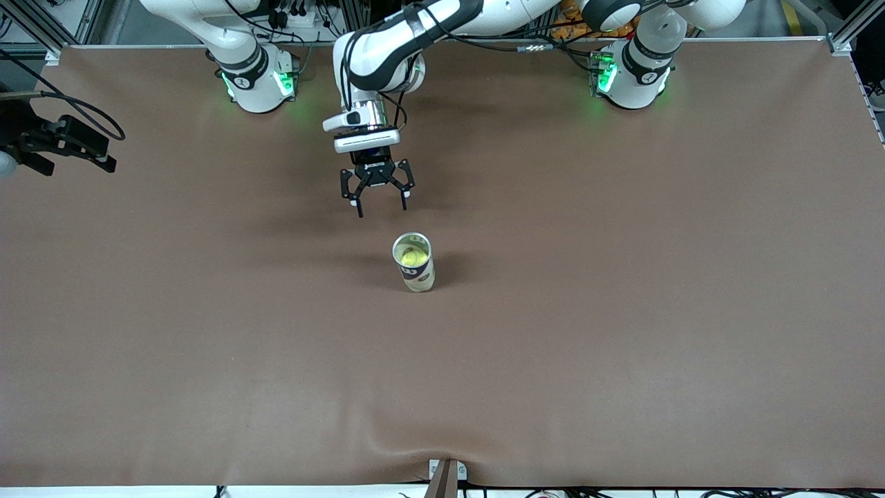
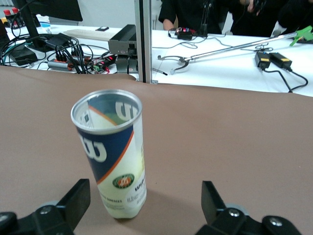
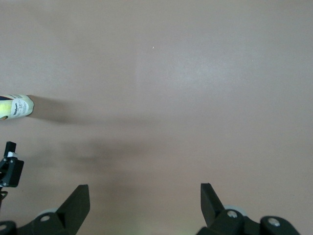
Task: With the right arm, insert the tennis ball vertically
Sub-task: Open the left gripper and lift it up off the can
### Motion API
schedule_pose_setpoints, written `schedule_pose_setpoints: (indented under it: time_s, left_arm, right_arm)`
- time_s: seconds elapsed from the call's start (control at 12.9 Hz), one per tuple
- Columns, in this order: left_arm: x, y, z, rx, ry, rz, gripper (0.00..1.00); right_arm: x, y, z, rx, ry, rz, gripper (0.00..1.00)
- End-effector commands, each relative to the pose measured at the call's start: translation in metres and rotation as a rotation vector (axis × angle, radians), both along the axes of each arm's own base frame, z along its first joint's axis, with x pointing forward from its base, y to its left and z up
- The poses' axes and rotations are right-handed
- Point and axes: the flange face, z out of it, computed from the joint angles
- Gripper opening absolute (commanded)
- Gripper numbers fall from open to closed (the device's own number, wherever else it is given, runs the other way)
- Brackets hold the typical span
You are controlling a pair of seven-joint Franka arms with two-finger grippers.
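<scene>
You have one container on the worktop (image 1: 622,360): a clear tennis ball can (image 1: 413,263) with a dark blue and white label. It stands upright near the middle of the worktop, its open mouth facing up. From the front camera you can look straight into that mouth and see the yellow-green tennis ball (image 1: 411,258) inside, below the rim. From the left wrist camera you see the can's metal rim, its labelled outside and part of the inside of its wall. The ball does not show from that angle.

Your left gripper (image 1: 377,197) reaches in from the left arm's base and hangs over bare worktop close to the can, not touching it. Its jaws are spread wide and hold nothing. In the left wrist view the can stands between the two fingertips and well ahead of them.

Your right gripper (image 3: 144,210) is up above open worktop. Its jaws are also spread wide and empty, with only brown worktop between them. At the edge of the right wrist view you catch the base of the can and its shadow. You also catch a sliver of the left gripper's finger there.
</scene>
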Motion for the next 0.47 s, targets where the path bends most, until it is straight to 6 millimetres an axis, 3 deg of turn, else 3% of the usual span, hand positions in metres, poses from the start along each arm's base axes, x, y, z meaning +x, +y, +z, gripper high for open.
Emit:
schedule_pose_setpoints:
  time_s: [0.0, 0.39]
  left_arm:
    - [0.032, 0.012, 0.04, -0.014, 0.097, -0.027, 1.0]
    - [0.098, 0.055, 0.108, 0.002, 0.268, -0.09, 1.0]
  right_arm:
    - [-0.009, -0.002, 0.003, 0.001, -0.008, 0.005, 1.0]
    - [-0.009, -0.004, 0.002, 0.001, 0.0, 0.001, 1.0]
